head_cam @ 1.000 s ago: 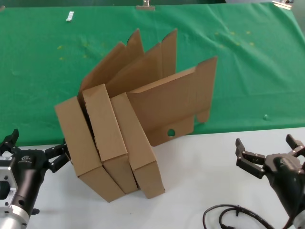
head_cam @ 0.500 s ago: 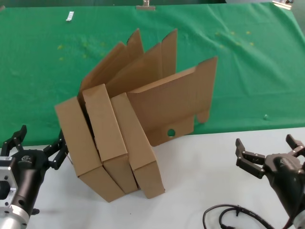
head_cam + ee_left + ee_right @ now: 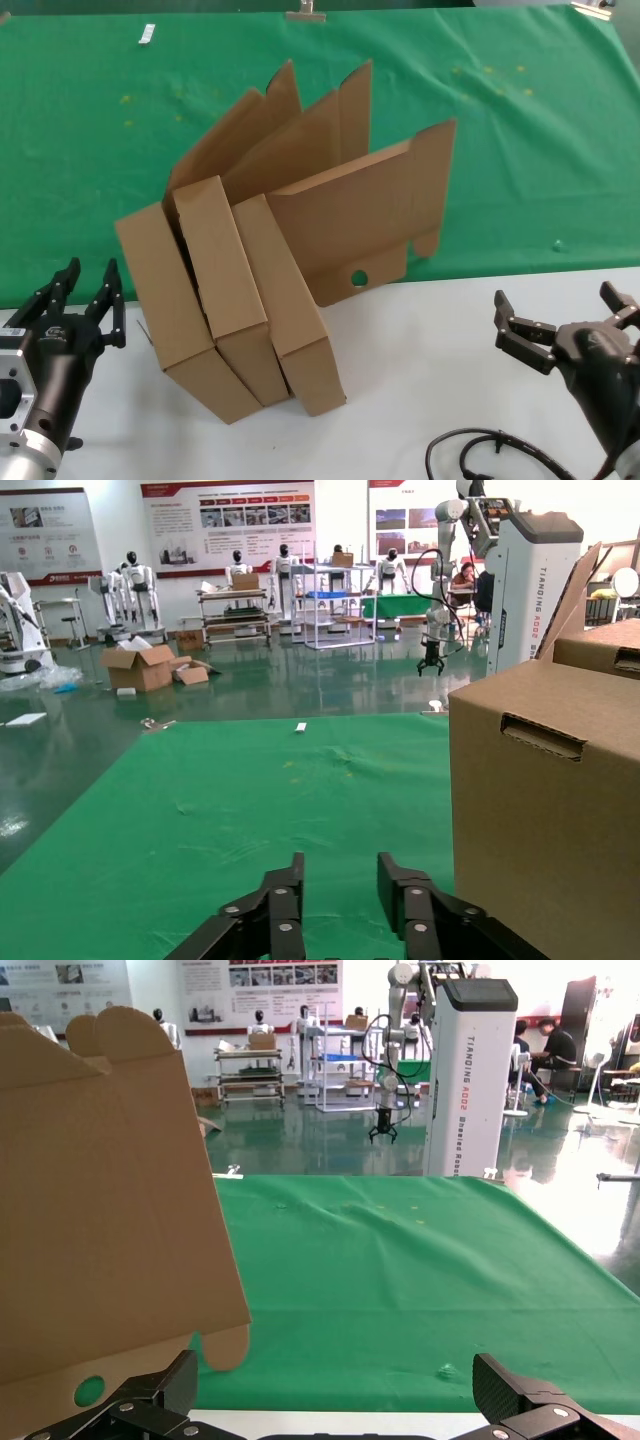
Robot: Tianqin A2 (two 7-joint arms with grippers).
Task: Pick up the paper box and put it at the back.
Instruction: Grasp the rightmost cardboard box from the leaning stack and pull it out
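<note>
A: The plain brown corrugated cardboard mailer box with the round hole in its tuck flap (image 3: 300, 320) stands on edge at the right end of a row of three, its tray leaning on the white bench (image 3: 420, 370) and its big hinged lid propped up over the bright green cloth at the back (image 3: 520, 150).

B: And the two other matching brown cardboard boxes (image 3: 195, 300) lean against it, touching side to side. That looks like the risk: lift or nudge one and the neighbours may topple.

A: Agreed. The open lid could also swing or fold if the box is taken by the tray alone, since nothing holds it shut.

B: Where are the tools?

A: The left tool (image 3: 85, 300) sits low on the bench just beside the leftmost box, its fingers parted only narrowly and holding nothing. The right tool (image 3: 565, 320) waits well apart on the other side, spread wide and empty.

B: So the left one is nearest the wrong box; a careless advance may shove the whole row.

A: The left wrist view shows how close that cardboard wall is to the left tool (image 3: 340, 900), plus a slot in the box edge that the head view hides.

B: The right wrist view shows the flap with its hole (image 3: 88, 1390) hanging just ahead of the right tool (image 3: 340, 1405). Only the head view shows all three boxes together.
</note>
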